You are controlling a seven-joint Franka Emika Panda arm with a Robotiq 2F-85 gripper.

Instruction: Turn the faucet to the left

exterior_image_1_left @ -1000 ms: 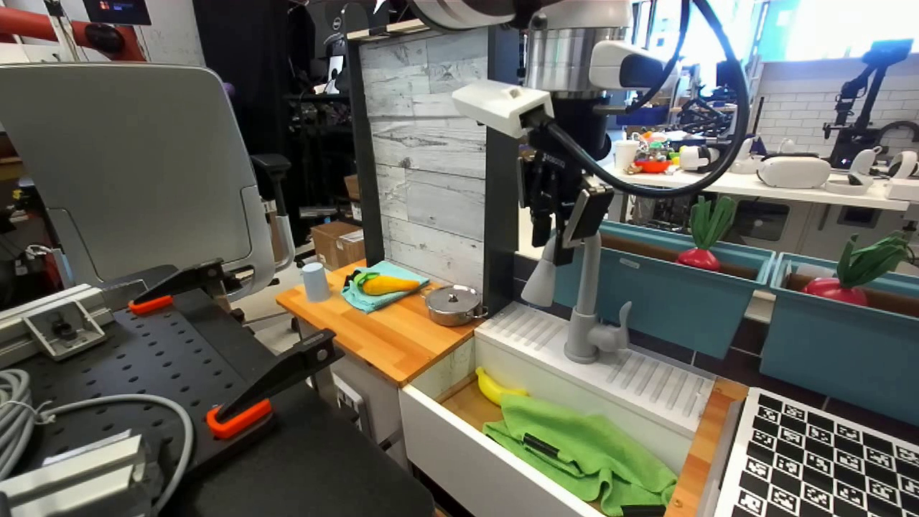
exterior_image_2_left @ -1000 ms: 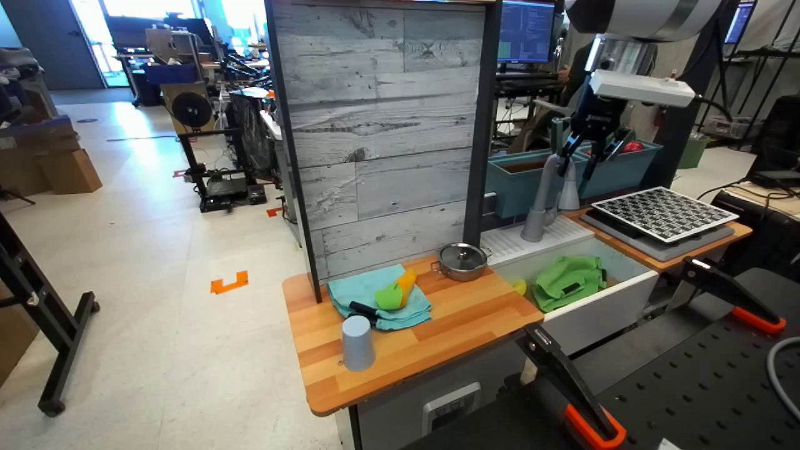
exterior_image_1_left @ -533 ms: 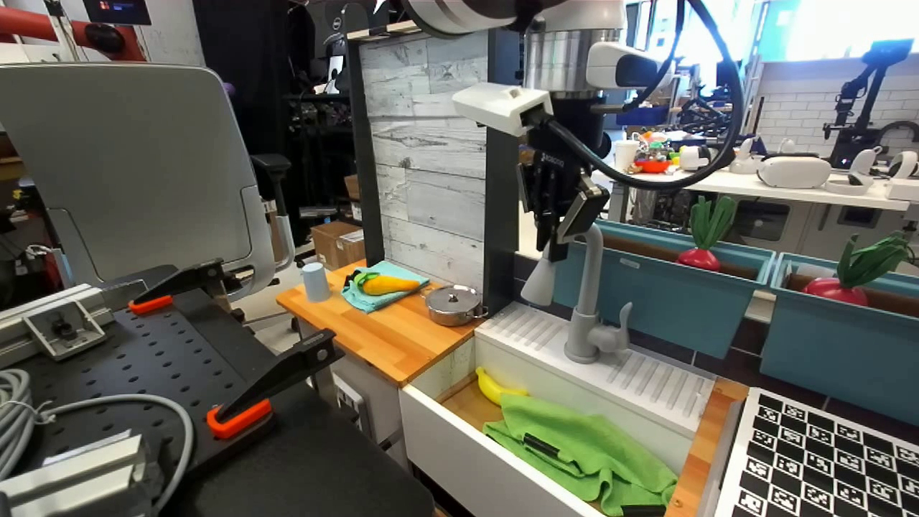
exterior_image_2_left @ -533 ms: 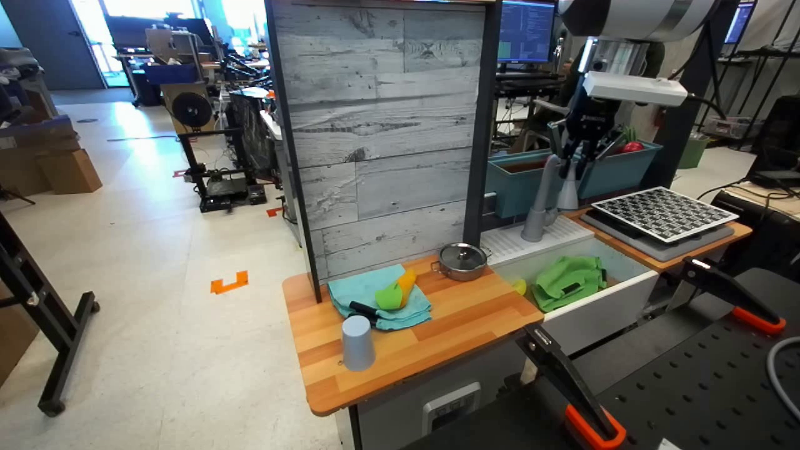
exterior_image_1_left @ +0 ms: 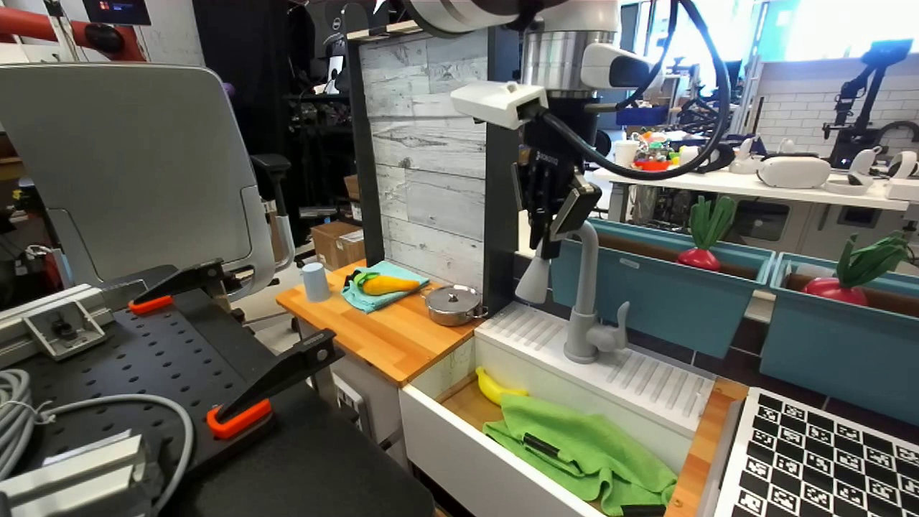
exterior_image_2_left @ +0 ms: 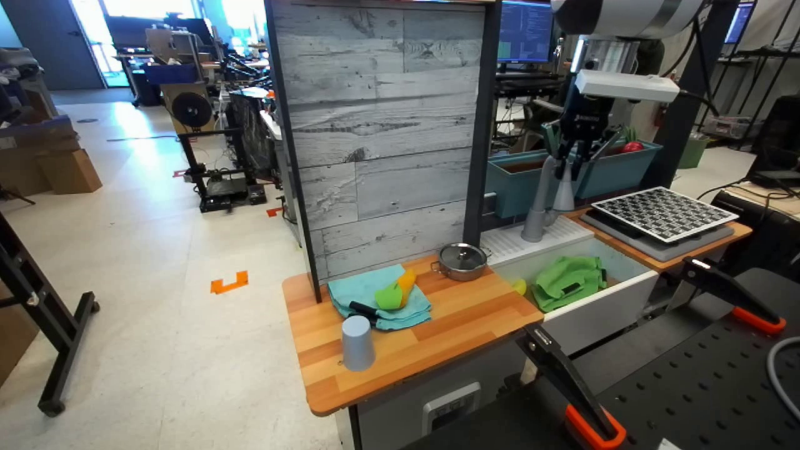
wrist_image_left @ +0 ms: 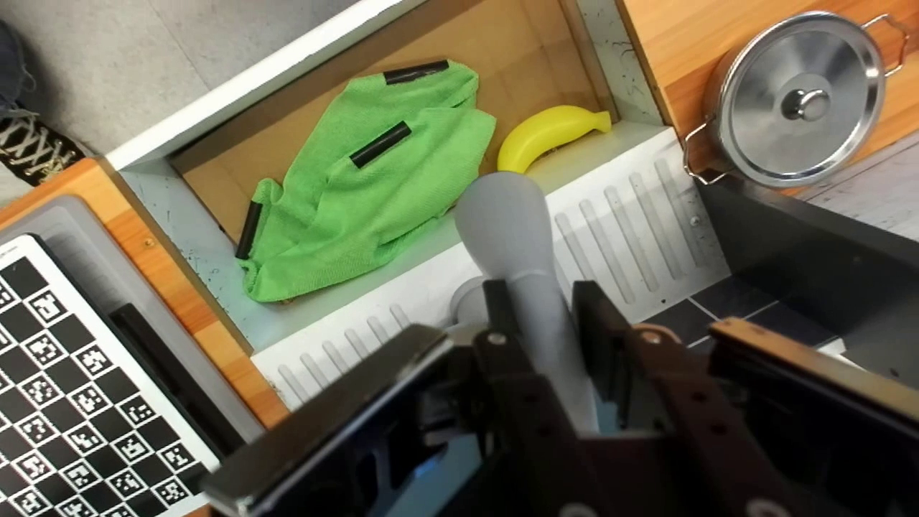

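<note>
Tool (wrist_image_left: pixel 541 291) part-closed, seemingly pinching faucet (exterior_image_1_left: pixel 586 291) | teal planter (exterior_image_1_left: pixel 668 301) edge near | open room above sink (exterior_image_1_left: pixel 459 456)

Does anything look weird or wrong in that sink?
Yes, a yellow banana lies in the sink by the faucet, beside a crumpled green cloth. Fruit seems odd there, though it may be a toy. I see nothing spilled or broken.

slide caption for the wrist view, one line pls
Fingers on either side of the faucet spout; towel and banana in the sink below, pot at upper right.
</note>
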